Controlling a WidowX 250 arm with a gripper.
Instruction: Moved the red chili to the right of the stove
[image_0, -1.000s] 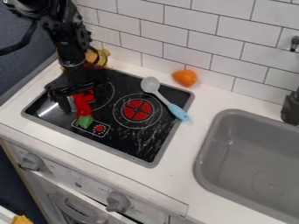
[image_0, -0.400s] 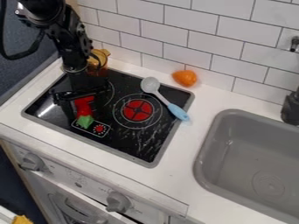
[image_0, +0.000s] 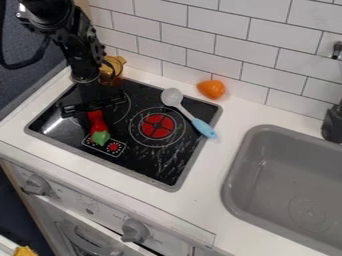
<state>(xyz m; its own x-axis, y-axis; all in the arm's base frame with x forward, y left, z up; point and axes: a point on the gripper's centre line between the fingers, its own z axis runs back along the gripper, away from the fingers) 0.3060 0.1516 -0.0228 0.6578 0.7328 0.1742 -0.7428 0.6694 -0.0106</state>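
The black gripper (image_0: 88, 109) hangs over the left part of the black stove top (image_0: 143, 162). The red chili (image_0: 97, 121) is right at it, its upper end hidden under the gripper. The chili's green end (image_0: 101, 137) points toward the front edge, beside the small printed control panel. Whether the chili is held or rests on the glass, I cannot tell.
A grey spoon with a blue handle (image_0: 202, 127) lies across the stove's right edge. An orange object (image_0: 212, 89) sits by the tiled wall, and a yellow-orange pot (image_0: 112, 67) stands behind the arm. The grey sink (image_0: 290, 175) is at the right.
The gripper has shifted slightly from its place a second ago. The chili has turned a little, and its green end has moved slightly right.
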